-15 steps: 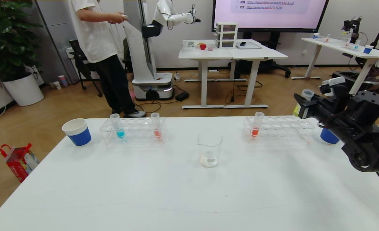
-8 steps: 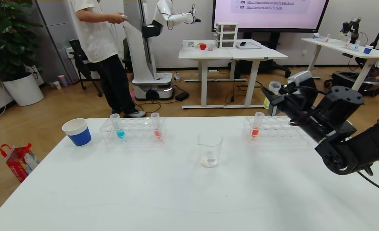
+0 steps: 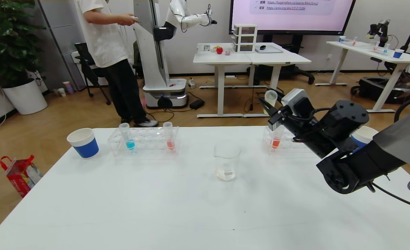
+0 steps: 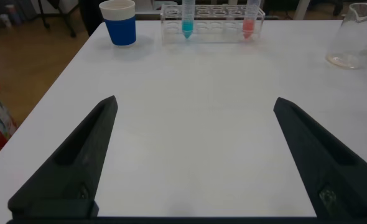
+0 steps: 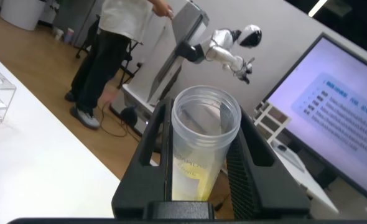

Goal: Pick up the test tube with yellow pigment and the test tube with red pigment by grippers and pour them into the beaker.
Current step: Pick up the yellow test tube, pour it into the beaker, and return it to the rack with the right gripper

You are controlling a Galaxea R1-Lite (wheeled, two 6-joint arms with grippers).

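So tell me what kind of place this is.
Probably a robotics lab or demo room: a white robot stands on the wood floor beside a person, a big presentation screen fills the back wall, and test-tube racks sit on a white table.

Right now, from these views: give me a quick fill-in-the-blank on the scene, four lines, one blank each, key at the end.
1. The right gripper is shut on the test tube with ____ pigment.
2. The left gripper hangs over bare table with its jaws ____.
3. The beaker stands on the table between the two tube ____.
4. In the left rack, the test tube with red pigment shares the rack with a tube of ____ liquid.

Missing words: yellow; open; racks; blue
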